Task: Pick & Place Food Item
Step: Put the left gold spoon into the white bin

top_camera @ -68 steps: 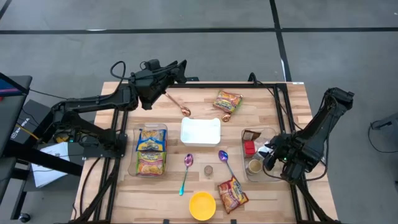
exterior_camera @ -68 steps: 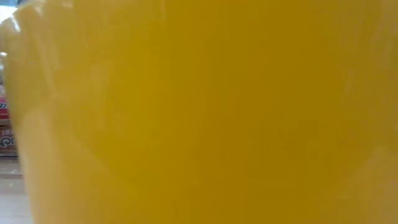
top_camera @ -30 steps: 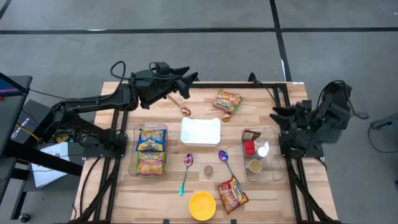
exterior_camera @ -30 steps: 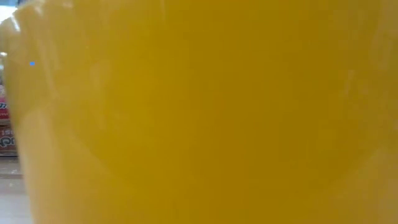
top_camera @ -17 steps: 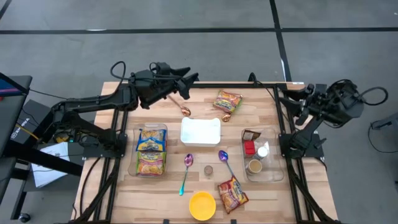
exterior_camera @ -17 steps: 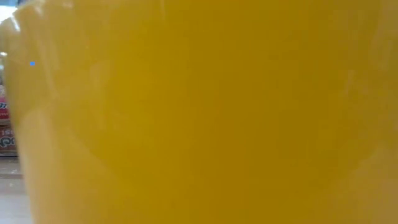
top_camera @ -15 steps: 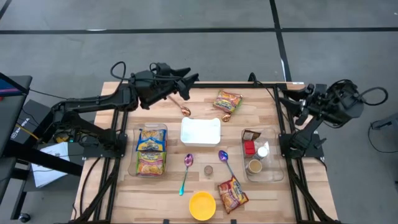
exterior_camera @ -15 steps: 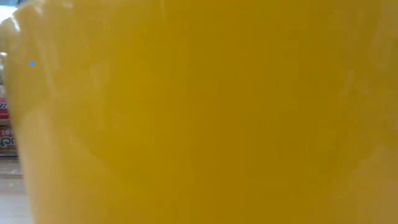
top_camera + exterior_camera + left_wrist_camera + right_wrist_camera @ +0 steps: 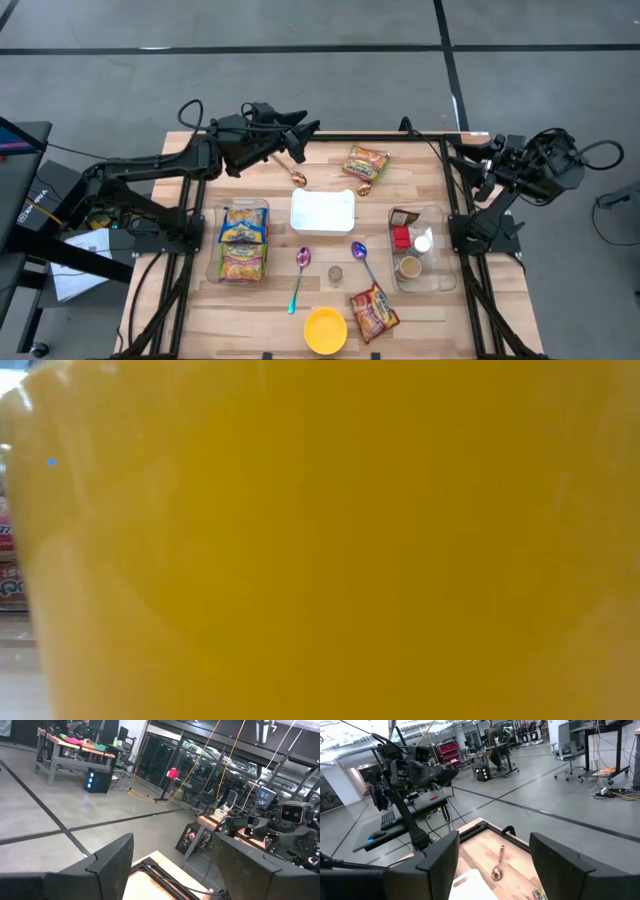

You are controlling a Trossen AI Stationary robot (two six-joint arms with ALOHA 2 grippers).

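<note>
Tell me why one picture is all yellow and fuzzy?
In the low view, the yellow bowl sits right against the camera, so it fills the picture, out of focus. In the high view, the same bowl looks small and sharp at the table's near edge.

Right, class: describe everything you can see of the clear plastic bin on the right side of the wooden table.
The clear rectangular plastic bin sits flat on the wooden table, near its right edge, long side running front to back. Its walls are see-through with rounded corners. Inside lie a brown packet, a small red box, a white round item and a tan-lidded cup. Neither gripper touches it.
</note>
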